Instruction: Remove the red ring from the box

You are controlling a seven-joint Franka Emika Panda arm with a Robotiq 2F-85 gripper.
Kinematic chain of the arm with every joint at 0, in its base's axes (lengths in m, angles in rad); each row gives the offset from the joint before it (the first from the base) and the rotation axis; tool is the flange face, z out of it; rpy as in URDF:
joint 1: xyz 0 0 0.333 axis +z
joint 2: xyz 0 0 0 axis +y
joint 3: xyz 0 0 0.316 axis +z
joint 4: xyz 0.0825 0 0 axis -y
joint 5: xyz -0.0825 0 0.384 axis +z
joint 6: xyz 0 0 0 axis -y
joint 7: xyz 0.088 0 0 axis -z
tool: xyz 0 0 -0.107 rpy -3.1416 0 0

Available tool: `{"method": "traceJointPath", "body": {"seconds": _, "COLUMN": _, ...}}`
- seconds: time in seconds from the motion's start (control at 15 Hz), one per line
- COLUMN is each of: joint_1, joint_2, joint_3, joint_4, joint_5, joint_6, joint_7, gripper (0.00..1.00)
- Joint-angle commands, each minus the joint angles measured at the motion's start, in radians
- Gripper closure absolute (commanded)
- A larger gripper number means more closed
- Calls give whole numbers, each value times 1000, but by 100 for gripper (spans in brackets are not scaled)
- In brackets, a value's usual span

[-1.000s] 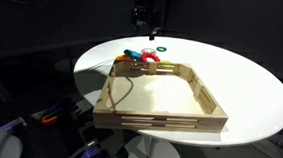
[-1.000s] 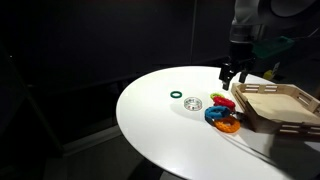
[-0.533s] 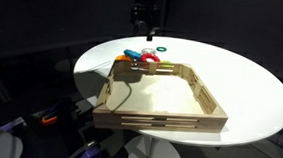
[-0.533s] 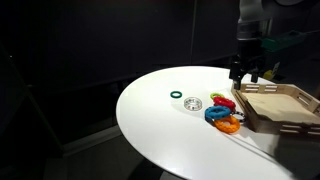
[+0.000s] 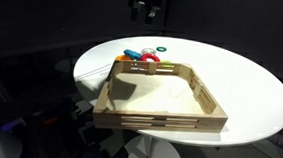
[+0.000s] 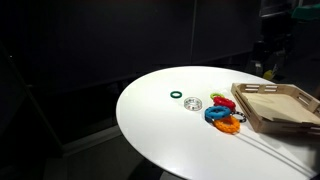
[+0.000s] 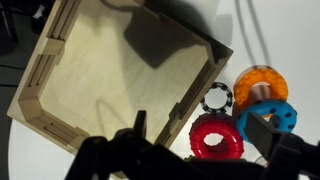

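Room dark; overhead light pools on the white tabletop, mild glare. Hard shadow falls inside the box. Hand dark, blurred in wrist view.

It looked like a lab: a lit round white table stood in a blacked-out room, with dark equipment crowded below its near edge.

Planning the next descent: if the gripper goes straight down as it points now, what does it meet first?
Probably the wooden box, at its side next to the rings; the open gripper hangs about over it, though depth is unclear.
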Motion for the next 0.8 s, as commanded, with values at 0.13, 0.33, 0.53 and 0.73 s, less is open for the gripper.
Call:
{"method": "traceJointPath", "body": {"seconds": 0.13, "joint_1": -35, "joint_2": -204, "joint_3": -18, "joint_4": -74, "joint_5": 28, "joint_6": -66, "joint_7": -46, "gripper": 0}}
{"method": "traceJointPath", "body": {"seconds": 0.33, "joint_1": -47, "joint_2": -288, "joint_3": -27, "joint_4": -94, "joint_5": 30, "joint_6": -95, "joint_7": -65, "gripper": 0}}
{"method": "traceJointPath", "body": {"seconds": 0.53, "joint_1": -60, "joint_2": -340, "joint_3": -35, "joint_4": -108, "joint_5": 30, "joint_6": -108, "joint_7": -81, "gripper": 0}}
{"method": "traceJointPath", "body": {"seconds": 0.73, "joint_1": -66, "joint_2": -321, "joint_3": -19, "joint_4": -96, "joint_5": 11, "joint_6": -98, "joint_7": -57, "gripper": 0}}
